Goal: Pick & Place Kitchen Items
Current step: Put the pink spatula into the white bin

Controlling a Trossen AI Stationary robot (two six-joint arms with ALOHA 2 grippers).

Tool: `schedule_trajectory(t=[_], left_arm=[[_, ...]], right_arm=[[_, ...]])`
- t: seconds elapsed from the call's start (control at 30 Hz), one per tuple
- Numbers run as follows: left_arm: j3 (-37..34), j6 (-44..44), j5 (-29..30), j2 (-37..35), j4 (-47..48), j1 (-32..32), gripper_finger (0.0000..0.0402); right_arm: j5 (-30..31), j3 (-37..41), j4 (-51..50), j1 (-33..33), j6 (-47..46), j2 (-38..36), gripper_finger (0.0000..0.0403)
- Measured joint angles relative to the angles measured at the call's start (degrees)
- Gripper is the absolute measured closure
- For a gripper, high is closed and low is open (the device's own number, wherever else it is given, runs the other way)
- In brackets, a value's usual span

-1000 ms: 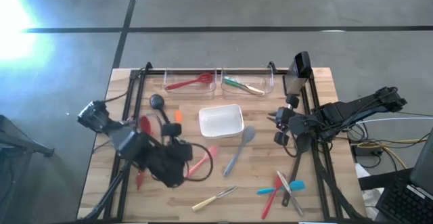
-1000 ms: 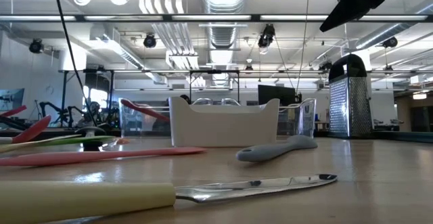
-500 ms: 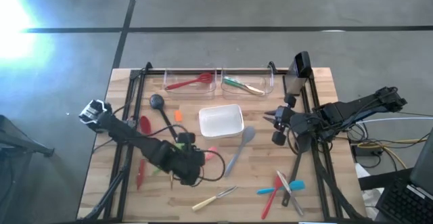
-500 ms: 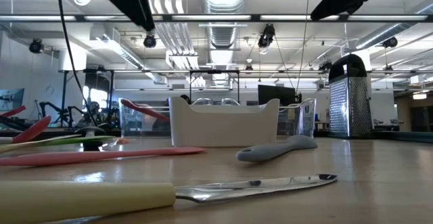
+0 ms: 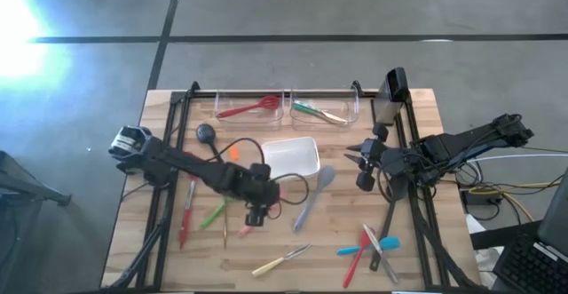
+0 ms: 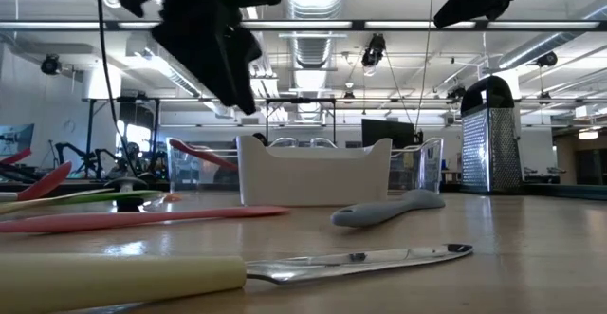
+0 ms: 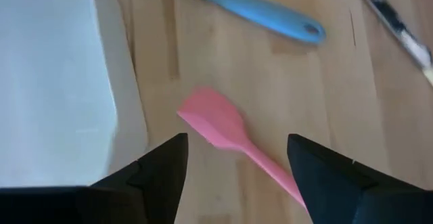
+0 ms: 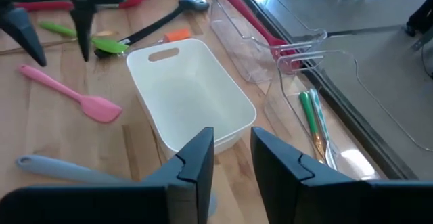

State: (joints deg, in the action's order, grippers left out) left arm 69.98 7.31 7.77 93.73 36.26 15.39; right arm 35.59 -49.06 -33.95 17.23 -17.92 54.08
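Wooden table (image 5: 417,241) w/ utensils scattered, white dish (image 5: 289,158) mid. Left gripper (image 7: 235,158) hangs above pink spatula (image 7: 233,139), fingers spread wide, nothing held; spatula lies flat just beside dish, w/ grey spoon (image 5: 314,196) close by. Right gripper (image 8: 231,155) waits by dish's right side, fingers a little apart, empty. Red utensil (image 5: 247,108) & green one (image 5: 308,110) in clear bins (image 5: 286,105).

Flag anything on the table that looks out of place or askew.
Nothing is spilled or visibly damaged. The utensils lie scattered at all angles: a red spatula, blue spatula and a third utensil cross in a heap near the front right edge, and the black ladle lies flat beside the white dish.
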Motion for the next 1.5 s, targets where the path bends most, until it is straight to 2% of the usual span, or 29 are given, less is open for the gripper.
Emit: schedule_trajectory(t=[0.23, 0.43, 0.63, 0.87, 1.17, 1.5], left_arm=[[-0.2, -5.0, -6.5, 0.7, -4.8, -6.1, 0.0149], [-0.9, -7.8, -14.6, 6.5, -8.7, -9.8, 0.0149], [-0.9, -10.8, -13.2, 11.6, -8.8, -13.0, 0.0149], [-0.8, -11.2, -12.4, 11.8, -8.6, -16.3, 0.0149], [0.5, -9.8, -13.3, 10.9, -4.8, -11.8, 0.0149], [0.5, 1.2, -12.1, 11.9, -5.2, -9.1, 0.0149]], right_arm=[[0.0, 0.0, 0.0, 0.0, 0.1, 0.0, 0.0313], [0.0, 0.0, -0.1, 0.0, 1.3, 0.0, 0.0323], [0.0, 0.0, -0.2, 0.0, 1.6, 0.0, 0.0328], [0.0, 0.0, -0.5, 0.0, 1.5, 0.0, 0.0320], [0.0, 0.0, -1.8, 0.0, 1.5, 0.0, 0.0308], [0.0, 0.0, -1.8, 0.0, 1.4, 0.0, 0.0319]])
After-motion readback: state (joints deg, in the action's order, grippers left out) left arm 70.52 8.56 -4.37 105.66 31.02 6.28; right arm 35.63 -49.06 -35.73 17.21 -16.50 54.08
